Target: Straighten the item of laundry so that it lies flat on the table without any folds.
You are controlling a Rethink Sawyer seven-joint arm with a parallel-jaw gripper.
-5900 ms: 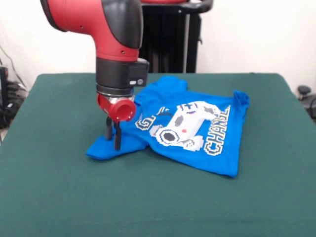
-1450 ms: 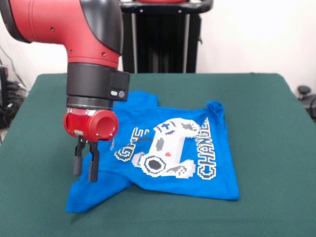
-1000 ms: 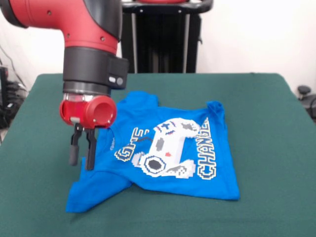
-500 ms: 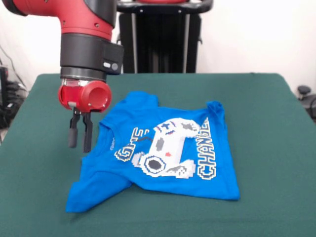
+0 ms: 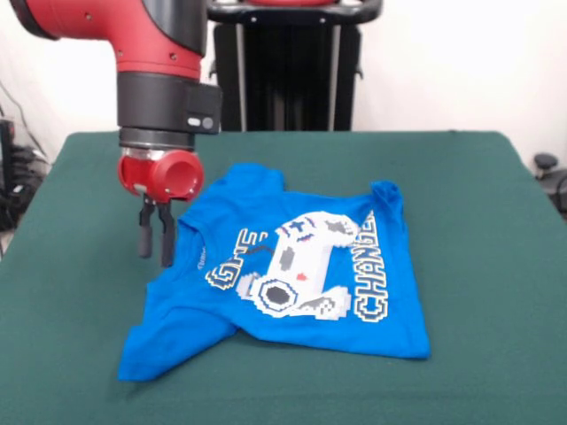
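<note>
**Shirt nearly flat, several spots left to fix**

Front view: the gripper (image 5: 154, 247) hangs empty at centre-left, fingers slightly apart. The blue T-shirt (image 5: 292, 270) lies mid-frame on the table (image 5: 496, 266). Best bet: pinch the rumpled lower-left sleeve right at its edge and drag outward, low and slow.

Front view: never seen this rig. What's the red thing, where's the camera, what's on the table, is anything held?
The red and black machine is a robot arm; the gripper hangs from its end. The camera sits across the table, facing the robot. On the green cloth lies a blue T-shirt with a game controller print, partly spread, its edges bunched in places. The gripper hangs above the table beside the shirt's left edge, two fingers slightly apart, holding nothing.
</note>
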